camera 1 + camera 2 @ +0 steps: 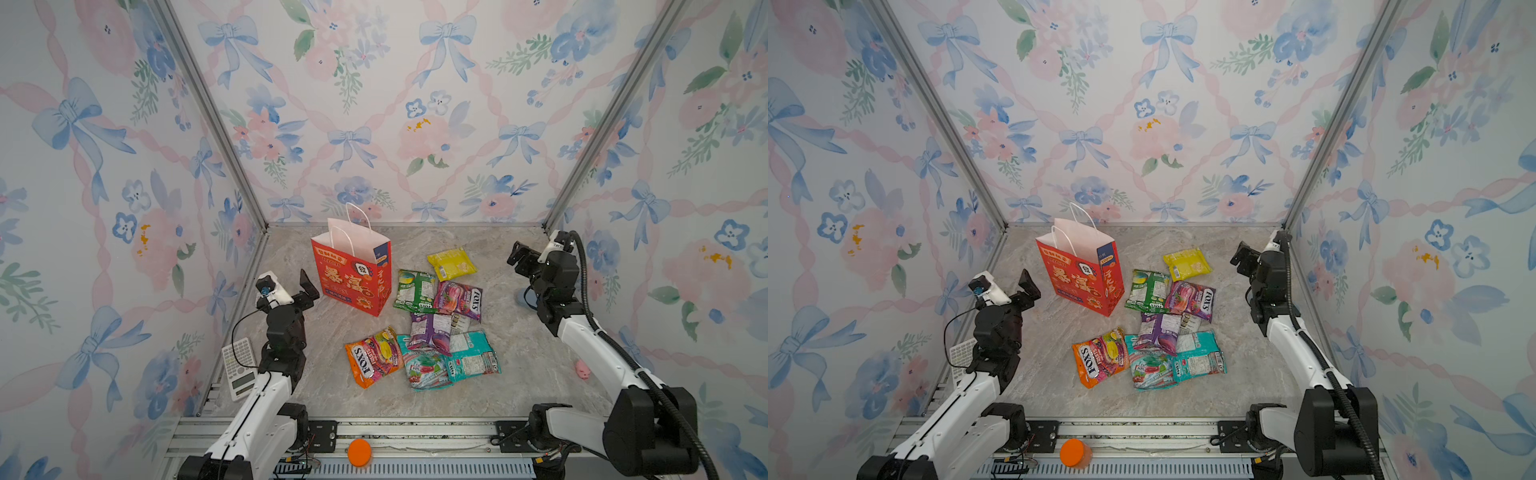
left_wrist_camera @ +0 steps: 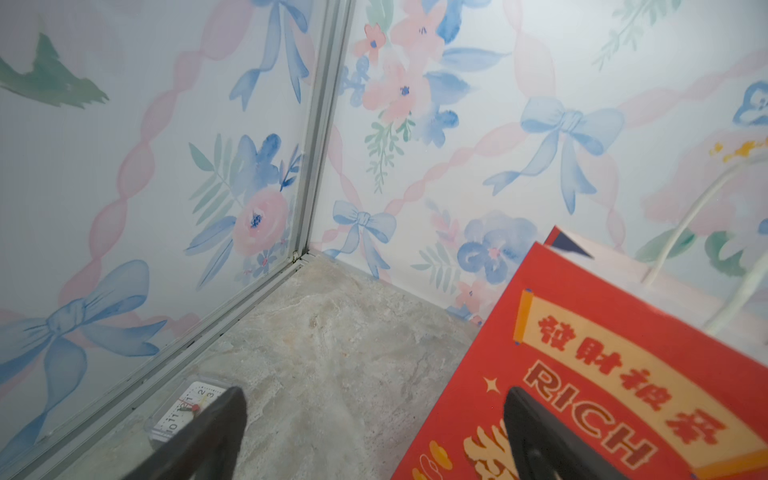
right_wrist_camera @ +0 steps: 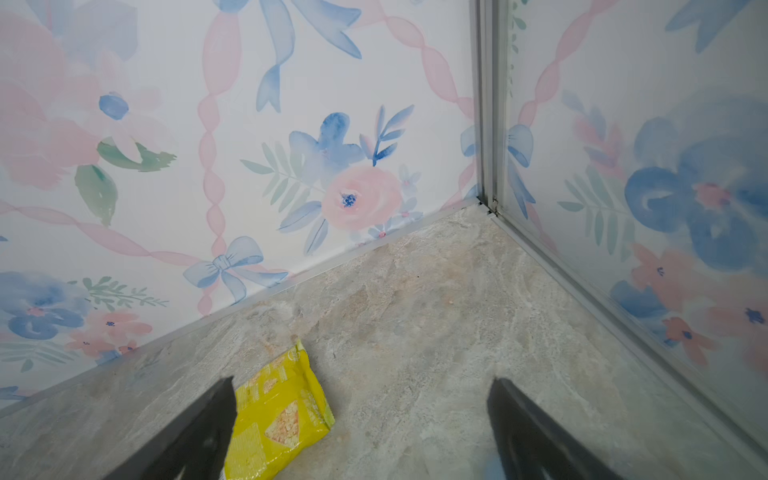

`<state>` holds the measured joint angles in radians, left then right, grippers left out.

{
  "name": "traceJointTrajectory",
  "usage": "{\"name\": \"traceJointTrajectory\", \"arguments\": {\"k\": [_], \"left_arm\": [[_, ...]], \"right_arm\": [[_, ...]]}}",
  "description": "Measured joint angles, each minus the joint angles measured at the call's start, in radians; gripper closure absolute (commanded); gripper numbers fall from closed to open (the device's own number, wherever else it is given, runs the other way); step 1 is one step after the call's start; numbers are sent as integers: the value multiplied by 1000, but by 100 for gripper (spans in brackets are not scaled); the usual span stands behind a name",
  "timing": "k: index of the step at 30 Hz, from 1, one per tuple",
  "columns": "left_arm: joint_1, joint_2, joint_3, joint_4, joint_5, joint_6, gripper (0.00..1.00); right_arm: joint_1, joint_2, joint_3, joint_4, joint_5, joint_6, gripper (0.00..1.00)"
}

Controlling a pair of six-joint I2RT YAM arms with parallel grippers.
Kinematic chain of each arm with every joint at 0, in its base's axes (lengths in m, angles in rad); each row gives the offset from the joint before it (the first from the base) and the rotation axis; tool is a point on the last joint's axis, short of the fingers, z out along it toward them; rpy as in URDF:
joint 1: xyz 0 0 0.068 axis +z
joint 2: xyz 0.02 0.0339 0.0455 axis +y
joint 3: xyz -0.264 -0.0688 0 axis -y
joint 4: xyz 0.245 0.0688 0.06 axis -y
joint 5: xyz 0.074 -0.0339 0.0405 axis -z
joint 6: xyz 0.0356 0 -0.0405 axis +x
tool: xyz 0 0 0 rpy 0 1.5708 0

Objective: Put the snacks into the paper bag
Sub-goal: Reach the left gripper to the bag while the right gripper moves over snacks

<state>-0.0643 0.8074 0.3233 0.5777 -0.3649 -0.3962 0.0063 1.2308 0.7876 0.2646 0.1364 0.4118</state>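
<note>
marble tabletop: snacks lie outside the bag, both pincers spread

marble-look tabletop (image 1: 519, 374) and flowered walls box in the scene. we take the paper bag (image 1: 353, 276) as our landmark: it stands upright toward the back, mouth open, cord handles raised. the snacks we see all lie flat on the table outside it, on its blue-patched side. the green packet (image 1: 415, 291) lies nearest the bag, and the magenta one (image 1: 459, 300) overlaps its far edge. the yellow one (image 1: 452, 263) sits just behind them. forward of the bag, the purple packet (image 1: 430, 332) overlaps two teal packets (image 1: 473, 357), and the orange packet (image 1: 372, 357) lies beside them.

the left gripper (image 2: 374, 397) hangs just beside the bag's other side, jaws spread wide and empty. the right gripper (image 3: 362, 384) is well apart from the bag, beyond the packets, also spread and empty. in the right wrist view the yellow packet shows beside one finger.

a calculator (image 1: 239, 368) and a small clock (image 2: 183, 409) lie past the left gripper from the bag.
</note>
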Motion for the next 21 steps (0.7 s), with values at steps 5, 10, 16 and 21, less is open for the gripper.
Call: {"name": "traceJointTrajectory", "arguments": {"k": [5,10,16,21], "left_arm": [[27,-7,180,-280,86,-152,14],[26,59,412,-554,212,-261,24],[13,55,539,-717,333,-414,29],[-78,143,651,-803,397,-478,33]], "right_arm": [[73,28,62,-215,7,18,4],[201,57,243,-407,94,-41,3],[224,106,327,-539,106,-92,4],[230,151,353,-612,78,-117,4]]}}
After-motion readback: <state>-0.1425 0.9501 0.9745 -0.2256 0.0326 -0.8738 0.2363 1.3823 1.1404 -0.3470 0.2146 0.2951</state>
